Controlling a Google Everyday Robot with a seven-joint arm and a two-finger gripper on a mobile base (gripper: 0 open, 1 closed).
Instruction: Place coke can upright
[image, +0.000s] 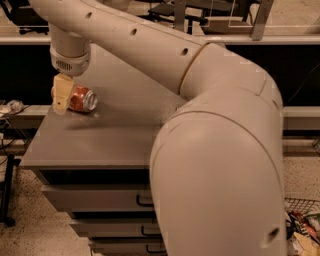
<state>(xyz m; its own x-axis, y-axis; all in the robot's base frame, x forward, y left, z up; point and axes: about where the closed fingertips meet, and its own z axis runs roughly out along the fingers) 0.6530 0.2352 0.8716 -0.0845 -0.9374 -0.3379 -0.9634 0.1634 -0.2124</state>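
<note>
The coke can (83, 99) is red-orange with a silver top. It lies on its side near the left edge of the grey table (100, 140), top facing right. My gripper (61, 96) hangs down from the wrist (70, 60) at the can's left end and covers that end. I cannot tell whether it touches the can. My arm (215, 150) fills the middle and right of the view.
The table has drawers (95, 197) below its front edge. The dark blue can and the crinkled can are hidden behind my arm. A wire basket with rubbish (302, 225) stands on the floor at the lower right. Cables (12, 107) lie left of the table.
</note>
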